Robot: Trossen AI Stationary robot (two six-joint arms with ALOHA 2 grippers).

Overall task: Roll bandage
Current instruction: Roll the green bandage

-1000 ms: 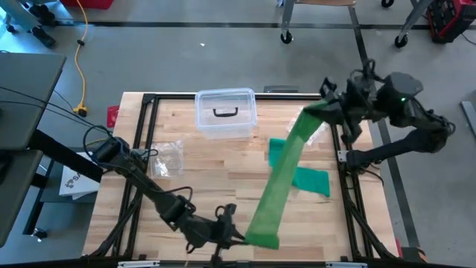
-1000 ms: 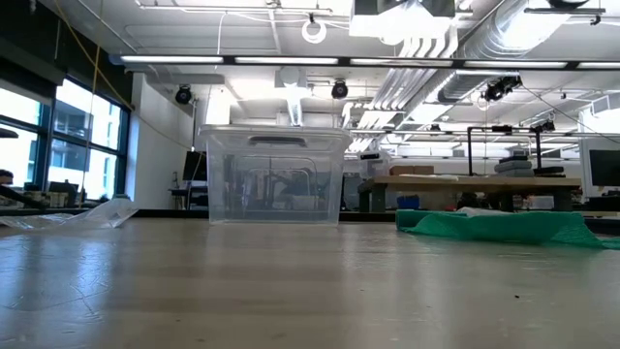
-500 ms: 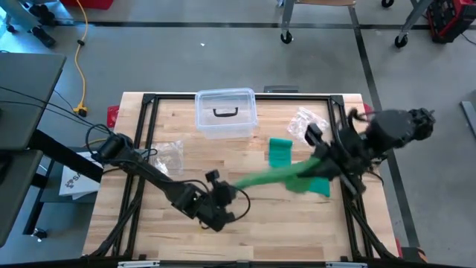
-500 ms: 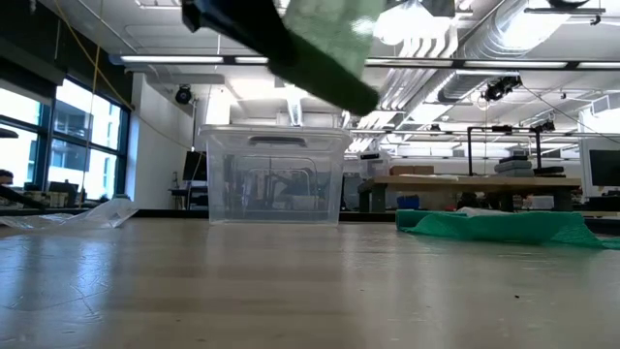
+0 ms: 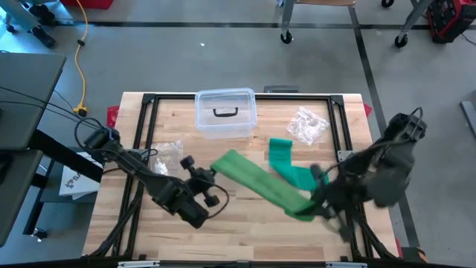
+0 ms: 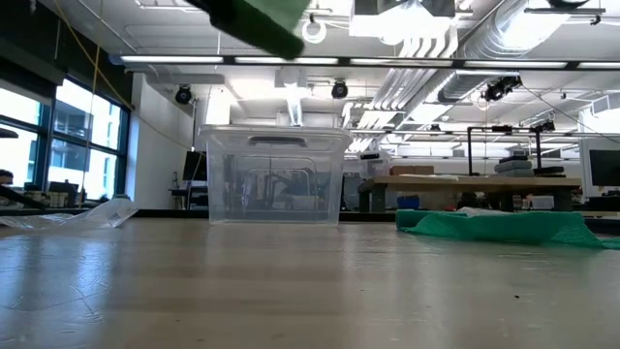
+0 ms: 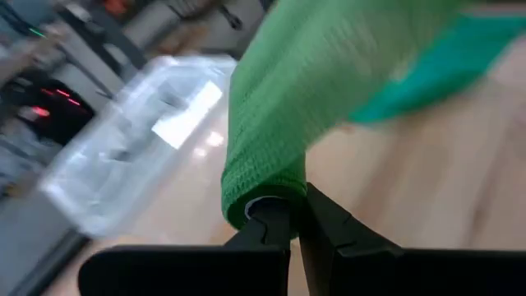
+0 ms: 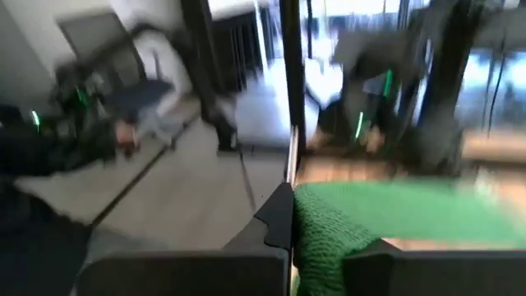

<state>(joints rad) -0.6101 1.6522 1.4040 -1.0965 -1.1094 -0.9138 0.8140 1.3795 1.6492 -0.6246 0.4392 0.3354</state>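
A long green bandage strip (image 5: 260,182) stretches above the table between my two grippers. My left gripper (image 5: 208,173) is shut on its rolled end at the table's middle left; that end also shows in the left wrist view (image 7: 271,156). My right gripper (image 5: 315,204) is shut on the other end toward the near right. A second green bandage (image 5: 281,152) lies loose on the table right of centre, and it shows low at the right of the low view (image 6: 494,226). The held strip crosses the top of the low view (image 6: 262,19). My left gripper pinches the strip's rolled end (image 7: 261,205) between its two fingers (image 7: 329,234), right at the small roll with its pale core. The strip runs away from the fingers, lifted clear of the table. My right gripper pinches the strip's other end (image 8: 329,234) between its two fingers (image 8: 275,218). The cloth is bunched there and runs off level toward the left arm, clear of the table.
A clear lidded plastic box (image 5: 225,112) stands at the far middle. Crumpled clear bags lie at the left (image 5: 167,158) and far right (image 5: 307,125). A black frame (image 5: 145,134) runs around the wooden table top.
My left gripper has gone from the near edge toward the far and left side with the rolled end. My right gripper has gone from the far right toward the near edge. The strip has swung from running near-to-far to running left-to-right.
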